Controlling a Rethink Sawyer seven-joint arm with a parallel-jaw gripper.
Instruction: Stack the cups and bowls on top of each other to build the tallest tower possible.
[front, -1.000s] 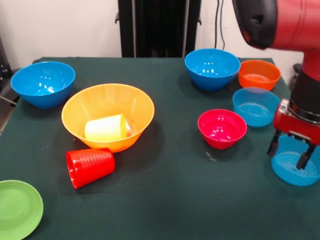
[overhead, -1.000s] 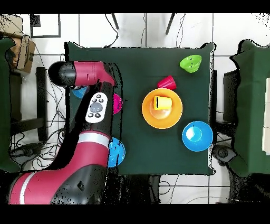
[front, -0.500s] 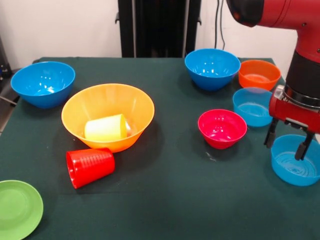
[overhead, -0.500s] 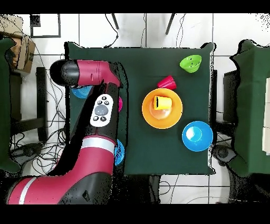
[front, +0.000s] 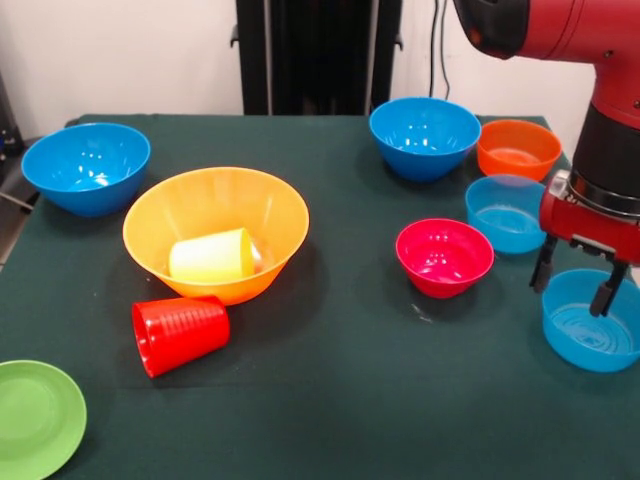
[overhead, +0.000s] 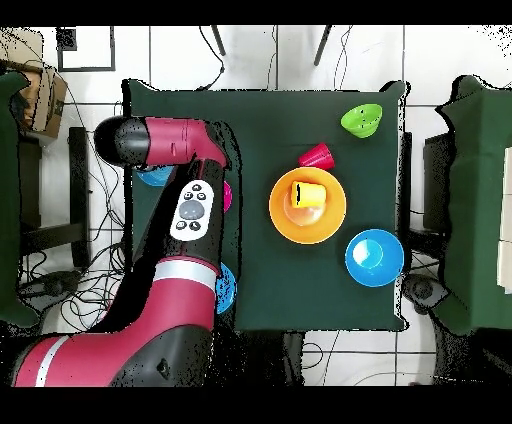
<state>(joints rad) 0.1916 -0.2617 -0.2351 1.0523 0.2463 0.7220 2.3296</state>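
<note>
The tool (front: 581, 290) hung open and empty over the left rim of a pale blue bowl (front: 592, 322) at the bench's (front: 340, 400) edge, one finger (front: 541, 272) outside that rim and the other (front: 606, 290) above the hollow. That bowl looked like thin, glossy plastic: light, fairly stiff, and likely slippery, so a pinch across the rim wall seemed the sensible hold, with a risk of it tipping or sliding out if taken off-centre. Seven bowls and a plate were on show: the big yellow-orange one (front: 215, 232), which would be the tower's base, two deep blue (front: 86, 166) (front: 424, 136), a second pale blue (front: 511, 212), one orange (front: 518, 148), one pink-red (front: 444, 256), and the light green (front: 36, 415) plate at the near corner. There were two cups. The yellow cup (front: 212, 256) lay on its side inside the big bowl, and the red ribbed cup (front: 179, 333) lay on its side on the bench, touching or just beside that bowl's near wall. Nothing was properly stacked yet. The cups, being taller than wide, would probably roll if nudged.
</note>
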